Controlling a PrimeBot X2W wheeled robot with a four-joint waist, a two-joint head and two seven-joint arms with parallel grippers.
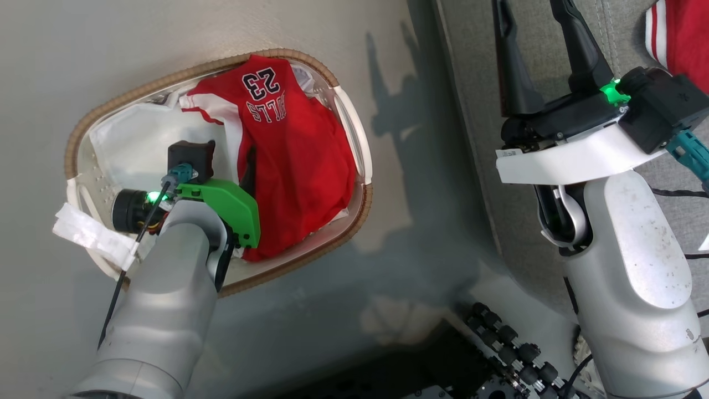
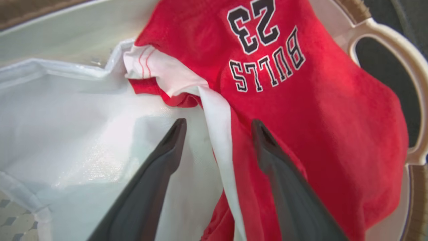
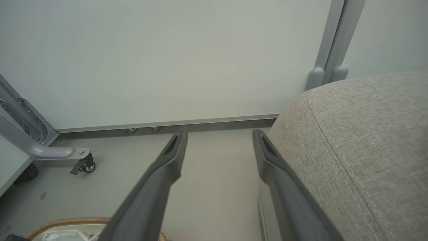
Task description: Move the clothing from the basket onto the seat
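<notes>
With my left gripper spread wide and empty above the red jersey in the basket, I risk pinching the white sheet beside it, while my right gripper hangs equally wide over the seat.

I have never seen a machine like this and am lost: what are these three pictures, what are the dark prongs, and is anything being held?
It is a two-armed robot. One picture looks down from its head; the others look along each wrist. The dark prongs are gripping fingers. The left gripper hangs open over a red jersey lying in a laundry basket on the floor, beside a white sheet. The right gripper is open beside the grey couch, where another red garment lies. Nothing is held.
</notes>
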